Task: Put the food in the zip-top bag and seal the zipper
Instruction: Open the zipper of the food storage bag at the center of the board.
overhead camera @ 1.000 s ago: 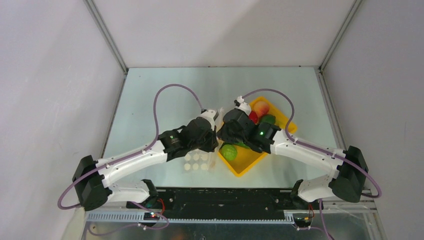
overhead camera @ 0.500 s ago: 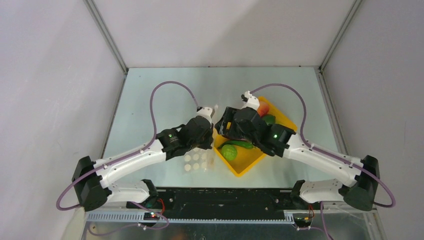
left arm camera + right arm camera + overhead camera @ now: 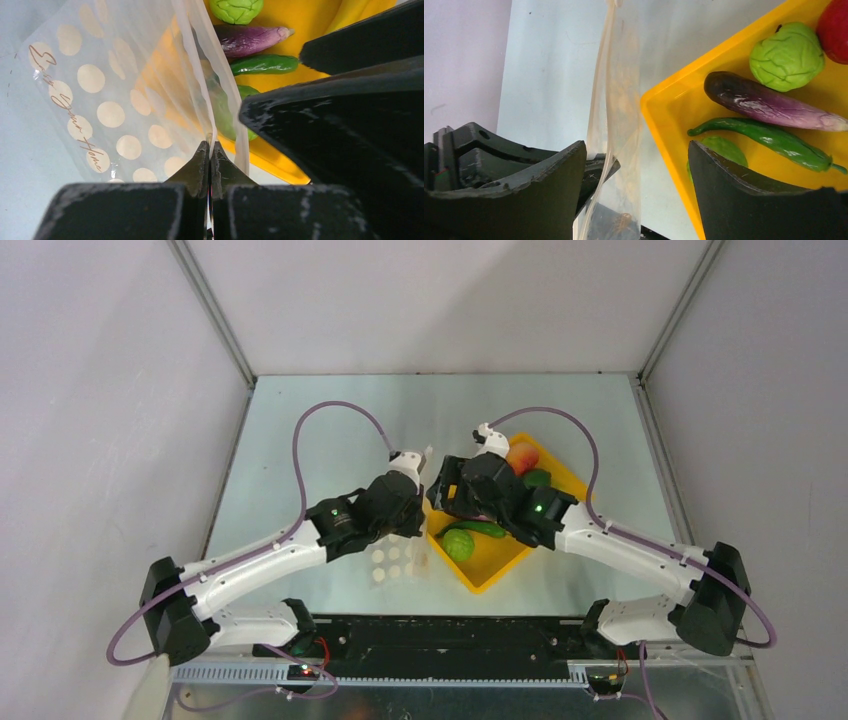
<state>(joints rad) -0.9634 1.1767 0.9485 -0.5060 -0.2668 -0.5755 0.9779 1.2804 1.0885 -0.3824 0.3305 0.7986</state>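
While the left tool (image 3: 210, 159) pinches the zip-top bag (image 3: 100, 95), the right tool (image 3: 638, 147) stands spread beside it.

On the pale desk (image 3: 330, 430), a yellow tray (image 3: 664, 115) sits right of centre. The bag is just beside the tray's left rim, with its dotted panel low on the desk and one edge lifted upright. The left fingers are pressed together on that raised film. The right fingers are apart and grip nothing, with the upright film and the tray's rim between them. All the food lies in the tray, outside the bag: a purple eggplant (image 3: 769, 105), a green chili pepper (image 3: 774, 137) just beside it, a wrinkled green round fruit (image 3: 786, 55), a second green fruit (image 3: 721, 147) by the right finger, a peach (image 3: 522, 455) and a red tomato (image 3: 836, 30).
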